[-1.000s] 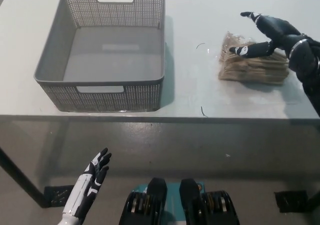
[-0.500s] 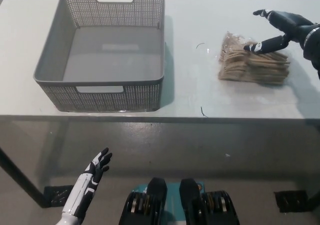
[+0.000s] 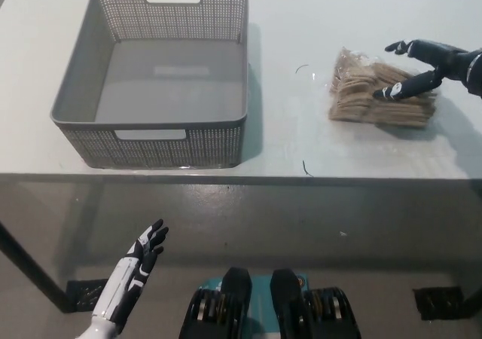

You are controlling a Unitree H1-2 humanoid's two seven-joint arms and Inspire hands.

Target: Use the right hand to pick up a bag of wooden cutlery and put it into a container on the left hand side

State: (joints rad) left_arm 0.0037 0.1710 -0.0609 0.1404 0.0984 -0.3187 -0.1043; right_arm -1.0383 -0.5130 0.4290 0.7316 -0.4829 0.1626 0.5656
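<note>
Black right hand [image 3: 425, 66], fingers [image 3: 393, 92] spread and empty, over the clear bag of wooden cutlery [image 3: 361, 102] right of the grey perforated plastic basket [image 3: 151, 120]; white left hand [image 3: 141, 258] open, below the basket.

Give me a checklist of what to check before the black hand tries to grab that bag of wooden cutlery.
1. Right hand open and holding nothing: ok, its fingers are apart.
2. Right hand placed over the bag: ok, it is above the bag's right part.
3. Fingers touching the bag: cannot tell from this view.
4. Bag lying flat on the table: ok, well away from the edge.
5. Basket ready to receive: ok, it is open-topped with nothing inside, to the left of the bag.
6. Left hand out of the way: ok, it is low at the lower left, below the table edge.
</note>
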